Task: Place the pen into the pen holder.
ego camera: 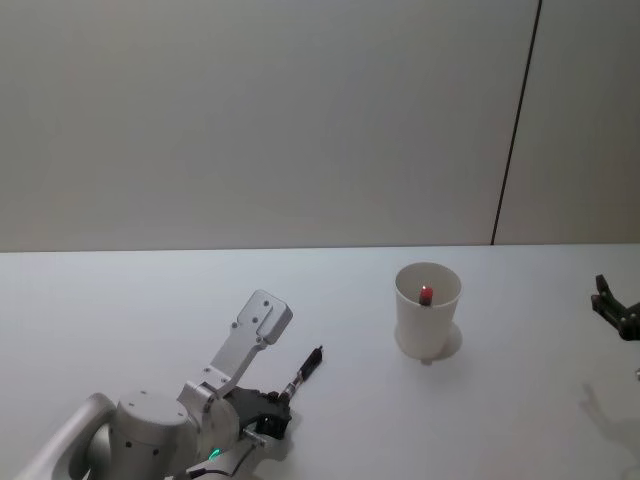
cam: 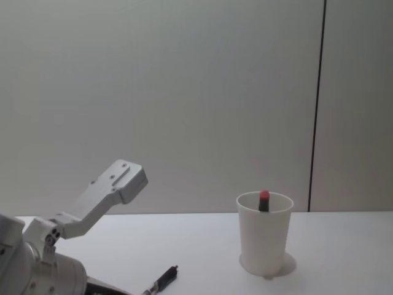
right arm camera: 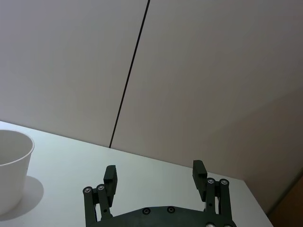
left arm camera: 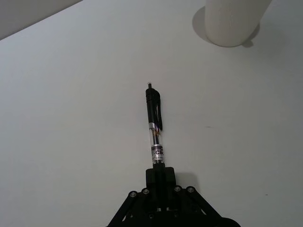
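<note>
Head view: one black pen (ego camera: 303,373), one white paper cup (ego camera: 428,312), one red-tipped pen (ego camera: 426,293) standing inside it, two grippers. Left gripper (ego camera: 284,398) at 7 o'clock, pinching the black pen's lower end. Cup at 2 o'clock from it, well apart. Right gripper (ego camera: 615,305) at 3 o'clock.

Left wrist view: fingers (left arm camera: 154,176) pressed onto the clear barrel's end, cup (left arm camera: 234,21) beyond the free clip end.

Right wrist view: right gripper (right arm camera: 154,168) spread wide, holding nothing, cup (right arm camera: 12,165) off to one side.

Chest view: black pen (cam: 161,279) at 7 o'clock, cup (cam: 264,239) at 4 o'clock, red tip above the rim.

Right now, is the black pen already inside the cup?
No, the left gripper holds the black pen by one end, well apart from the cup.
</note>
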